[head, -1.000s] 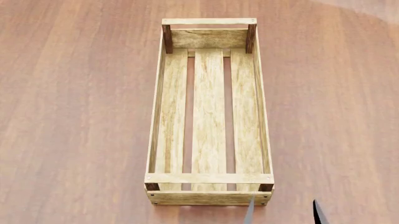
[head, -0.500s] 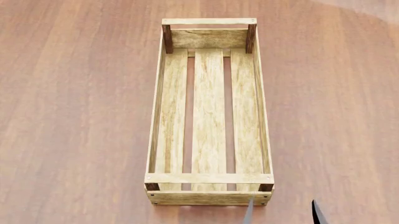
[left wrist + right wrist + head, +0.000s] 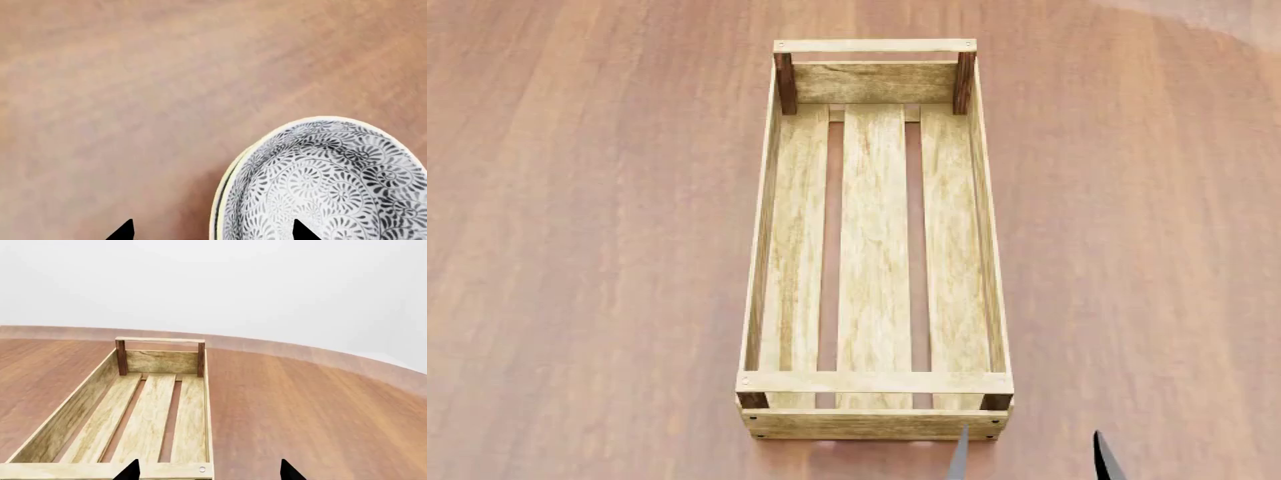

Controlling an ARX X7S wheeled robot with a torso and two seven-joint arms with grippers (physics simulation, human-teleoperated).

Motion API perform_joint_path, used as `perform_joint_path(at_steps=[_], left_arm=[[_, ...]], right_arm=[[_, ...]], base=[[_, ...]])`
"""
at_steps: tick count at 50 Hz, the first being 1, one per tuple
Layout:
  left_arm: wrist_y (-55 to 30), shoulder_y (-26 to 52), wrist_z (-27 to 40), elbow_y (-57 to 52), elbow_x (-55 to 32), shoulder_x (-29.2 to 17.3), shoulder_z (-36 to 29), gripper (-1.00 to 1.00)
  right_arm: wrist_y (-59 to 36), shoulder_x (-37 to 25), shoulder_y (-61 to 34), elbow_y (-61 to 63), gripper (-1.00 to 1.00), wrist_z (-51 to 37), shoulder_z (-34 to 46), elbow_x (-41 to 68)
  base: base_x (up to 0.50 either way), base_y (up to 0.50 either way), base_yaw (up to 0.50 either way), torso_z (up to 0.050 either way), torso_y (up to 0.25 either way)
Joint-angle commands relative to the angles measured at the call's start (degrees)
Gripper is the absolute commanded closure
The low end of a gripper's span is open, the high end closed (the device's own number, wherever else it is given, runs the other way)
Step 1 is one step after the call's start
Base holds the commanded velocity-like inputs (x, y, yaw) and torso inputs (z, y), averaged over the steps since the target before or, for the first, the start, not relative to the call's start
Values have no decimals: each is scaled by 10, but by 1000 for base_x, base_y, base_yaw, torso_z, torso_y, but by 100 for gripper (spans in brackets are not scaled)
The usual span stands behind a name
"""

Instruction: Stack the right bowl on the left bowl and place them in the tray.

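The tray point(image 3: 876, 240), a long light-wood crate with three floor slats, low sides and dark corner posts, lies lengthwise on the reddish-brown wooden table point(image 3: 587, 250), running straight away from the robot at the middle of the head view. Its slatted floor holds nothing, and the table's wood shows through the gaps between the slats. The right wrist view looks along the tray point(image 3: 133, 410) from its near end toward the far end board, with the curved far edge of the table point(image 3: 313, 405) and a pale, plain background beyond it.

A bowl point(image 3: 327, 185) with a white rim and a dense grey-and-white floral pattern inside sits on the table in the left wrist view; a second pale rim edge shows just under its near side, so it appears to rest in another bowl, though that cannot be told for certain. No bowl shows in the head view.

The right gripper point(image 3: 1030, 458) hangs at the tray's near right corner, its two dark fingertips spread apart and holding nothing. The left gripper point(image 3: 212, 231) hovers over the bowl's rim, its fingertips likewise parted, one outside the bowl and one over its patterned inside, grasping nothing.
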State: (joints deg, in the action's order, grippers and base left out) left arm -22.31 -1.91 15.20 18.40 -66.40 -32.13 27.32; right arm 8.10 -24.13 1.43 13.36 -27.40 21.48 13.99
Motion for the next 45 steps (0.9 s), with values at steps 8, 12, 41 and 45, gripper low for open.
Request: perform_joint_path(at_steps=[8, 12, 41, 45], left_arm=[[-2, 0, -27, -9, 30, 13, -8, 100], [-3, 4, -30, 3, 30, 13, -8, 100], [-106, 100, 105, -318, 19, -48, -120, 100], [-132, 150, 130, -331, 17, -52, -150, 100]], right_arm=[[-1, 9, 0, 2, -100, 12, -11, -10], [0, 9, 0, 1, -100, 12, -11, -10], [-6, 5, -4, 6, -100, 12, -10, -1], [-7, 3, -3, 9, -100, 11, -11, 0]], base=[[0, 0, 0, 0, 0], [0, 0, 0, 0, 0], [0, 0, 0, 0, 0], [0, 0, 0, 0, 0]])
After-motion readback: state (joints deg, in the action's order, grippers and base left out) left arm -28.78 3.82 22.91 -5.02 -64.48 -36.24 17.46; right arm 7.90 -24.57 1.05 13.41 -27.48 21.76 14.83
